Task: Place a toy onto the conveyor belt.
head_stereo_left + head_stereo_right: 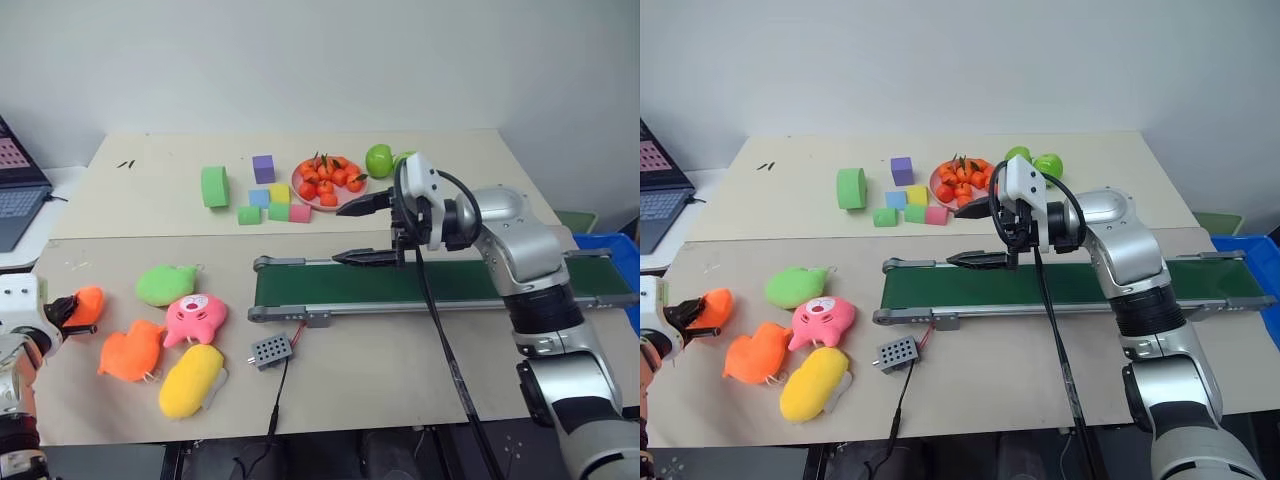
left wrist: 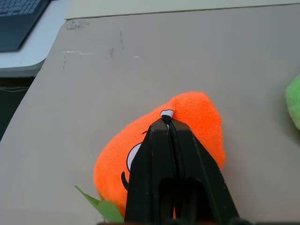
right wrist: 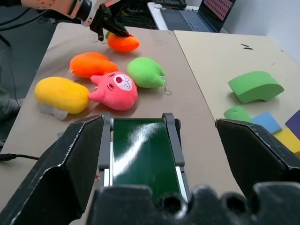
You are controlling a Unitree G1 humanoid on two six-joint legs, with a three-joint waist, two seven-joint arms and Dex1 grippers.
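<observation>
The toy (image 2: 199,115), a small bright-orange plush with white eyes and a dark mouth, lies on the tabletop at the far left (image 1: 89,300). My left gripper (image 2: 167,123) is shut just over it, the two black fingers pressed together with none of the plush between them. The conveyor belt (image 1: 440,283), dark green in a grey frame, runs across the right half of the table. My right gripper (image 1: 368,231) hangs open just above the belt's left end, its fingers spread wide with nothing between them; the right wrist view looks along the belt (image 3: 140,150) toward the toy (image 3: 123,42).
Between toy and belt lie a green plush (image 1: 165,284), a pink plush (image 1: 195,318), a flat orange plush (image 1: 131,350) and a yellow plush (image 1: 190,380). A small grey box (image 1: 271,350) with a cable sits before the belt. Foam blocks (image 1: 265,195), a plate of fruit (image 1: 328,180) and a laptop (image 1: 15,195) stand behind.
</observation>
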